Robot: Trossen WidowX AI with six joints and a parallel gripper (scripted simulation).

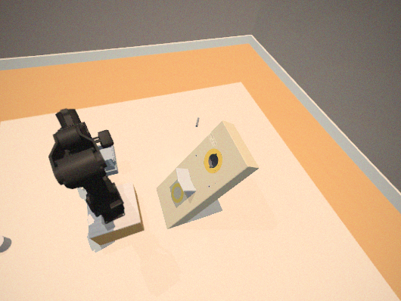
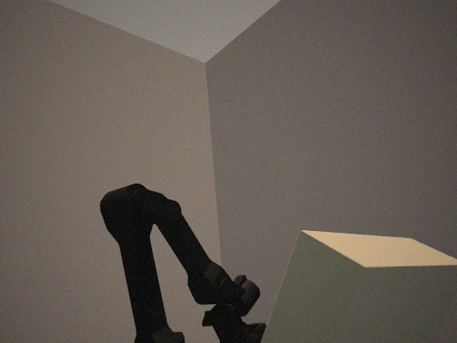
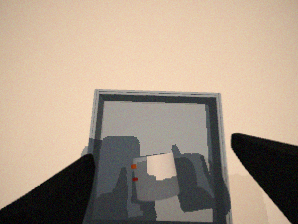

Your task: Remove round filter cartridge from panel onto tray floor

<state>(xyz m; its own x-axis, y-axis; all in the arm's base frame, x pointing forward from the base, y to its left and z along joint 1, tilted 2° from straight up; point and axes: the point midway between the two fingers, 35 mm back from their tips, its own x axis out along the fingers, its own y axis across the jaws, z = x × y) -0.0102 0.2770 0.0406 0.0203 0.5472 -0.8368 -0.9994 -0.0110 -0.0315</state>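
The filter cartridge (image 3: 155, 187), grey and white with two small red-orange marks on its left side, lies inside the tray (image 3: 157, 92) (image 1: 112, 171) in the wrist view; it appears to rest on the floor. My gripper (image 3: 163, 149) is open and empty, its fingertips wide apart above the tray, on either side of the cartridge and clear of it. In the top view the arm hides the fingers and much of the tray. The service panel (image 1: 194, 166) (image 2: 358, 302) stands tilted; its round opening (image 1: 214, 160) inside a yellow ring is dark and empty.
A white raised cover (image 1: 185, 180) stands out from the panel beside a second yellow ring (image 1: 172, 193). The arm's pale base block (image 1: 130, 212) is left of the panel. A small grey pin (image 1: 197, 122) lies behind the panel. A round pale object (image 1: 4, 243) is at the left edge.
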